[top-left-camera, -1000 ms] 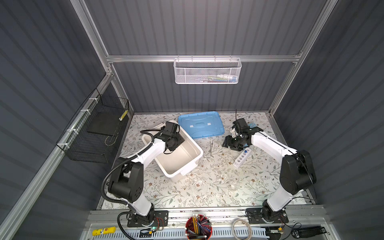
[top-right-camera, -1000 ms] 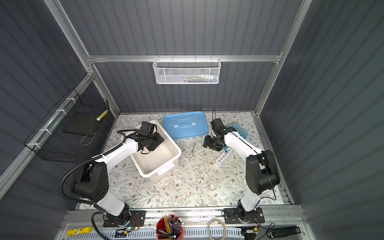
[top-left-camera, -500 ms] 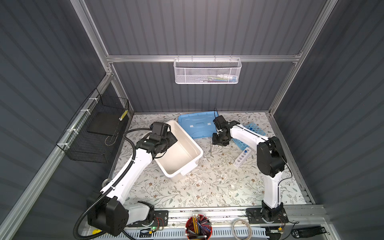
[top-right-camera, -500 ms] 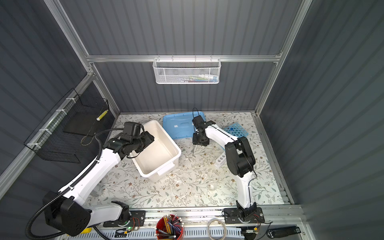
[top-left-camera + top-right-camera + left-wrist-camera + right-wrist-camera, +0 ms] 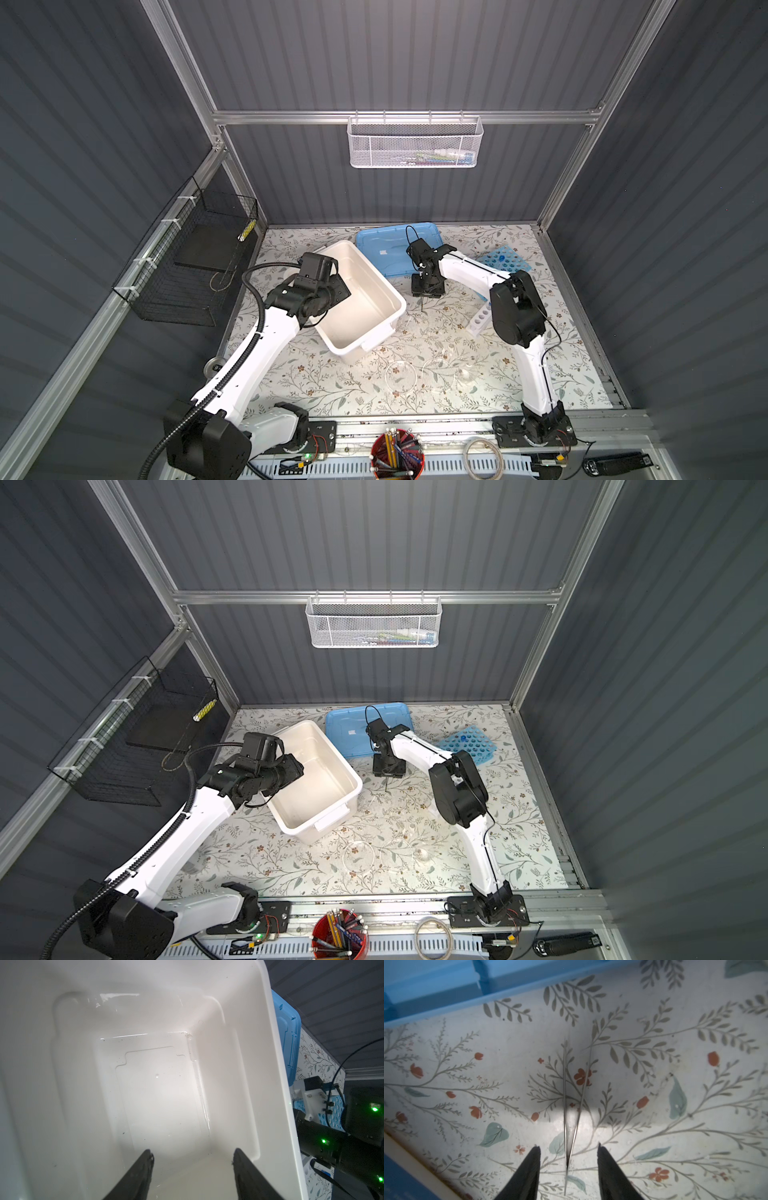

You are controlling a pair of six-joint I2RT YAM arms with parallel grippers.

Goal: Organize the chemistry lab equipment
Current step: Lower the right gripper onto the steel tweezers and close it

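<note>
In both top views the left gripper [image 5: 340,292] is seen poised over the open white plastic bin [image 5: 365,308], while the right gripper [image 5: 426,289] is held low above the thin dark metal tweezers [image 5: 421,306] on the floral tabletop [image 5: 332,374], beside the blue plastic lid [image 5: 384,253]. In the left wrist view, its gripper [image 5: 192,1157] is shown spread wide and empty above the bin's bare floor [image 5: 162,1095]. In the right wrist view, that gripper [image 5: 568,1148] is parted on either side of the tweezers [image 5: 565,1093], which are lying flat and unclamped.

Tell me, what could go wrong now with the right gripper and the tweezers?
The tweezers lie flat on the table between the fingers of the open right gripper; closing may squeeze them out or miss them. The clear dish nearer the front is hard to see; a low swing might hit it.
</note>
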